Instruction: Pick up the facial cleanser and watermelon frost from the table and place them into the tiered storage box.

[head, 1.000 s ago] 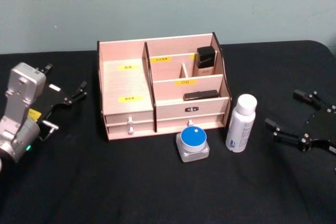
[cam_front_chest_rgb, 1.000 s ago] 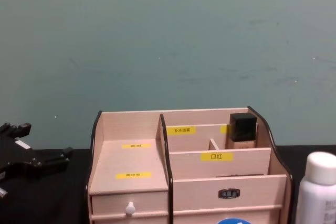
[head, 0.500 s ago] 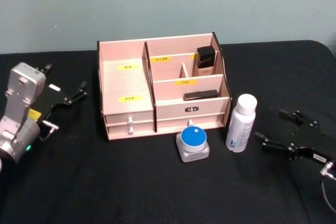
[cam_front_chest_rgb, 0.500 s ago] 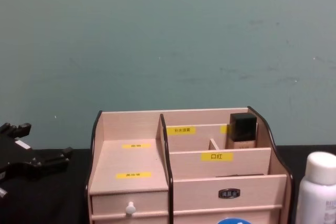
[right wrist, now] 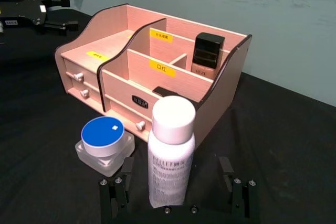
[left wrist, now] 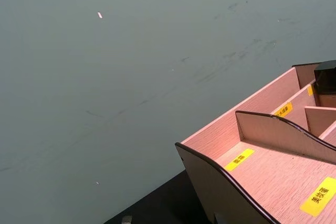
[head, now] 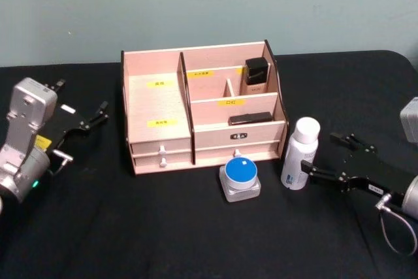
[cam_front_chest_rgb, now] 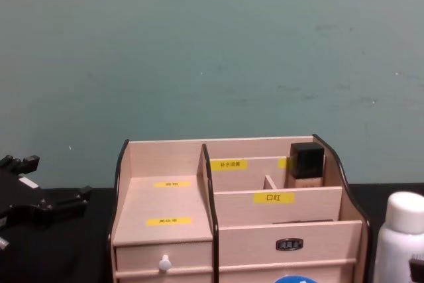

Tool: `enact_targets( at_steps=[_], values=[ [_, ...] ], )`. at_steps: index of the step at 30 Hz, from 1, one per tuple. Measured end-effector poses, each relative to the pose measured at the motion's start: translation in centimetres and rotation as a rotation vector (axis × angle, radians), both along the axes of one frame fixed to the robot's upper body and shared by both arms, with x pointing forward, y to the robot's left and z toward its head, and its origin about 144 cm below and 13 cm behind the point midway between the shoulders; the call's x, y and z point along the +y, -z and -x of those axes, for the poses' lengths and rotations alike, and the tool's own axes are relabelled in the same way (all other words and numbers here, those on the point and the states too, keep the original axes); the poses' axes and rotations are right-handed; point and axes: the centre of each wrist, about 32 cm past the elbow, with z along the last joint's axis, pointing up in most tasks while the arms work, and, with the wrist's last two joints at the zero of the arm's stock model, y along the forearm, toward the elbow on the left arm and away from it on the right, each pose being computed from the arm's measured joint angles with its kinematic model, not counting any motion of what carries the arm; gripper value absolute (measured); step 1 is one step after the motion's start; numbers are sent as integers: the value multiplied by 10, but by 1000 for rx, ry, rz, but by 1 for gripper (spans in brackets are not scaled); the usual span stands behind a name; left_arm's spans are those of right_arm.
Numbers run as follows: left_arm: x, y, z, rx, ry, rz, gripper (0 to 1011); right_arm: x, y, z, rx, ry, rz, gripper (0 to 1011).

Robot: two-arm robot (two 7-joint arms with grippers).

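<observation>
Bracketing the tall slim white cylindrical facial cleanser bottle [head: 299, 153] at lower right, the right gripper [head: 317, 151] has its fingers spread. It should probably close squarely, keeping the bottle upright and clear of the squat clear blue-lidded watermelon frost jar [head: 239, 176] just left. Behind stands the pale wooden tiered storage box [head: 157, 102]. The left gripper [head: 82, 95] idles mid-left, fingers apart.
</observation>
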Motion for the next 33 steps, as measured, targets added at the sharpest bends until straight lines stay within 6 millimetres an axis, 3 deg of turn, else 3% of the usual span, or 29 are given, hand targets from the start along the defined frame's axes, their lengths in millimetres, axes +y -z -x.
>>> enact_targets(
  at_steps=[33],
  values=[
    [0,0,0,0,0,0,1010,22,10,-37,-9,-16,1,1002]
  ],
)
